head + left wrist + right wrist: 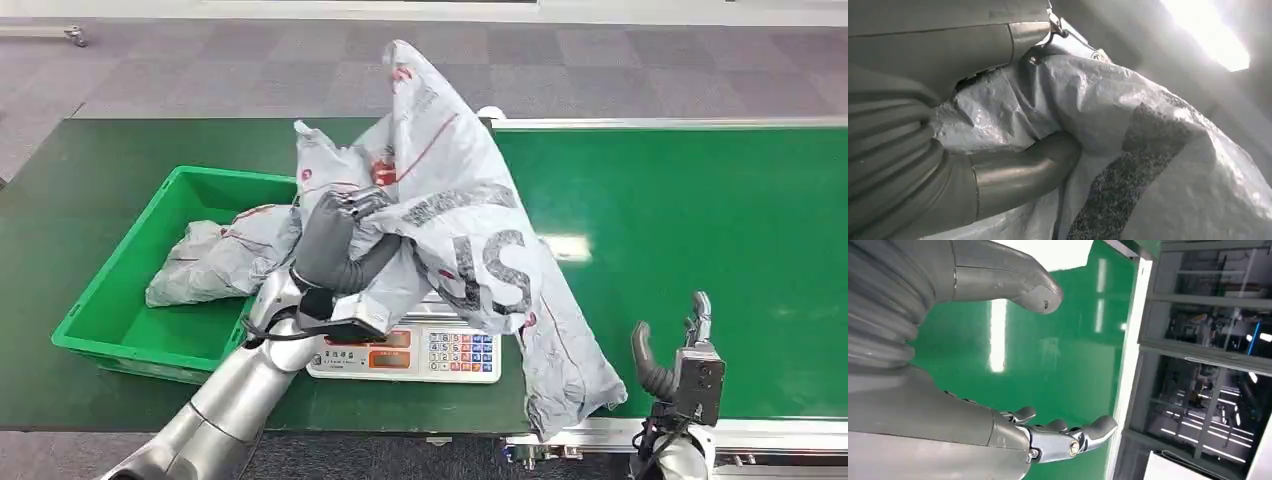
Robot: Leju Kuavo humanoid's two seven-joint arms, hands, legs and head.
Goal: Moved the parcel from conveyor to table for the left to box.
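Note:
A large grey plastic parcel (pixel 470 230) with dark lettering stands lifted over the weighing scale (pixel 420 350), its lower end drooping over the conveyor belt. My left hand (pixel 335 240) grips it at its left side, and up close the thumb (pixel 1023 170) presses into the crinkled parcel (pixel 1158 150). My right hand (pixel 680 365) is at the conveyor's near edge, fingers spread with nothing in them, seen close as the right hand (pixel 998 365) over the green belt.
A green box (pixel 110 300) on the dark table to the left holds another grey parcel (pixel 215 260). The green conveyor belt (pixel 700 220) stretches to the right with a metal rail (pixel 760 435) along its near side.

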